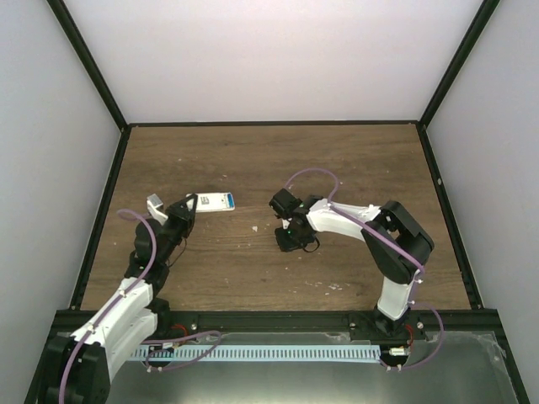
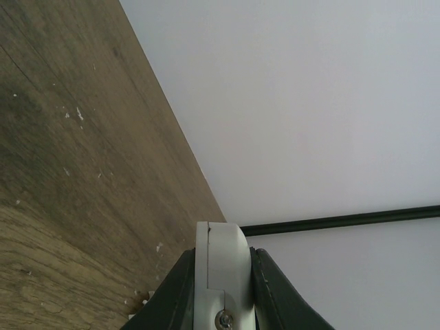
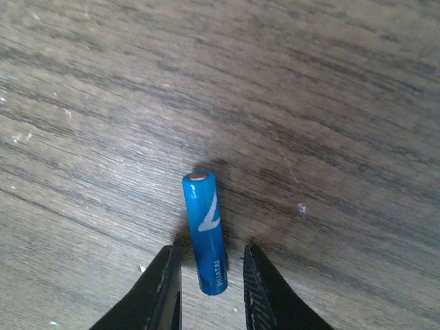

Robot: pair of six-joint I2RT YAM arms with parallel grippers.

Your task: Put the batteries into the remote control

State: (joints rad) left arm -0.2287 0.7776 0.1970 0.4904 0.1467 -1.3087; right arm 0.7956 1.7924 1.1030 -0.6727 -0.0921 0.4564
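My left gripper (image 1: 187, 210) is shut on one end of the remote control (image 1: 216, 202), a small white handset held above the left part of the table with its free end pointing right. In the left wrist view the black jaws press on both sides of the remote's white edge (image 2: 223, 268). One blue battery (image 3: 206, 230) lies on the wood. My right gripper (image 3: 212, 278) reaches down around the battery's near end, with a narrow gap on each side of it. From above, the right gripper (image 1: 291, 241) hides the battery.
The wooden table (image 1: 354, 168) is enclosed by white walls with black frame bars (image 1: 269, 124) along the back and sides. Small pale crumbs (image 1: 255, 227) lie between the two grippers.
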